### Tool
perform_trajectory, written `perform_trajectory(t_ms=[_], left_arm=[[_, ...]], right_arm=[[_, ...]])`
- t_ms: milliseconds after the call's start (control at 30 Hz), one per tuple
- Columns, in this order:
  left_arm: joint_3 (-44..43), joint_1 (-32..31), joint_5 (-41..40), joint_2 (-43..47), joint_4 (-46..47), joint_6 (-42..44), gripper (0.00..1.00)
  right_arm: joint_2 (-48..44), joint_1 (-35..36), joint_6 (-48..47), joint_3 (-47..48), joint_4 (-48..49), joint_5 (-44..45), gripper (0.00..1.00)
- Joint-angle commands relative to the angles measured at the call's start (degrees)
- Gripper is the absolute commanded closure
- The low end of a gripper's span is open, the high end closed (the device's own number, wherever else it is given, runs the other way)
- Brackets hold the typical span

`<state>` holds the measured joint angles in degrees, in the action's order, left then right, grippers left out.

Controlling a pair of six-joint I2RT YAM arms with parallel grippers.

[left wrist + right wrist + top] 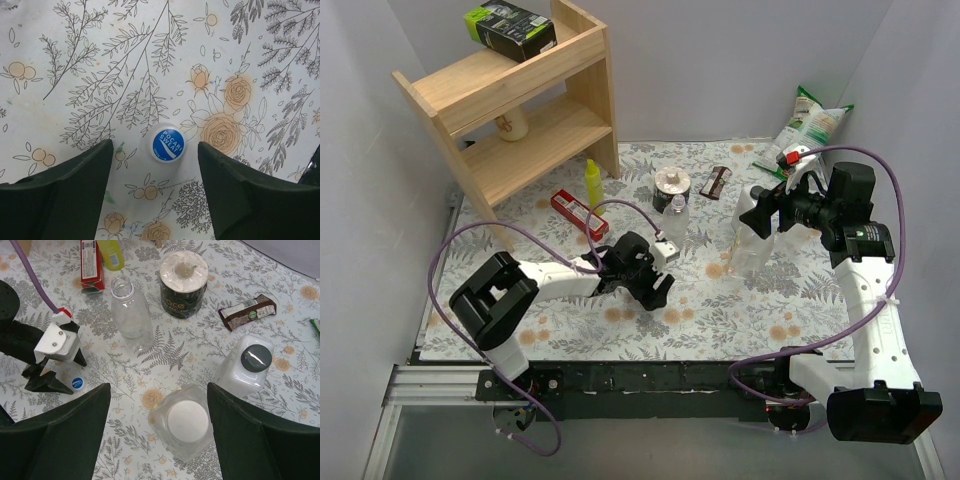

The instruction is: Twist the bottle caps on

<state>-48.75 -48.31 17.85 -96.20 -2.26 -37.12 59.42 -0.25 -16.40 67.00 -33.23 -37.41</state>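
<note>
A blue bottle cap (167,144) with white lettering lies flat on the flowered tablecloth. My left gripper (155,145) is open just above it, one finger on each side and neither touching it. The cap also shows in the right wrist view (77,383) beside the left gripper (50,360). An uncapped clear bottle (130,315) stands upright behind it, also in the top view (676,214). A squarish clear bottle (187,440) with a wide white cap (187,421) on it stands below my open right gripper (159,386), which hovers over it (757,218).
A white carton with a dark cap (250,365) stands right of the capped bottle. A dark can with a white lid (184,277), a snack bar (247,310), a red box (90,262) and a yellow squeeze bottle (112,250) lie behind. A wooden shelf (520,100) stands at the back left.
</note>
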Motion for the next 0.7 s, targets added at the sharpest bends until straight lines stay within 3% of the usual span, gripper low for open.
perform_trajectory(t_ms=[0,33,167,267,367,467,667], left_arm=[[3.4,-0.29,-5.1,2.86,-1.78,-0.93,0.15],[4.1,-0.38,-5.36,3.39,-1.69,-0.67,0.02],[8.13,-0.29,-10.18,10.83,1.98,1.08,0.02],[12.28,-0.29,-14.06,14.11,14.63,2.05,0.02],[9.83,-0.03,-17.14,11.05,19.73,1.71,0.02],[8.86,0.85,-13.73,7.8,28.61,3.19,0.02],[1.47,2.7,-13.37,-4.07,35.91,3.29,0.02]], right_arm=[[-1.23,0.16,-0.12,-0.21,0.98,0.41,0.16],[-1.06,0.16,-0.03,-0.12,1.06,0.49,0.16],[-0.62,0.16,-0.03,0.15,1.59,0.58,0.16],[-0.27,0.16,0.14,0.23,1.86,0.58,0.16],[0.26,0.16,0.41,0.67,1.86,0.41,0.16],[1.22,0.16,0.32,1.46,1.68,0.49,0.16],[3.16,0.16,0.23,3.92,1.07,0.93,0.16]])
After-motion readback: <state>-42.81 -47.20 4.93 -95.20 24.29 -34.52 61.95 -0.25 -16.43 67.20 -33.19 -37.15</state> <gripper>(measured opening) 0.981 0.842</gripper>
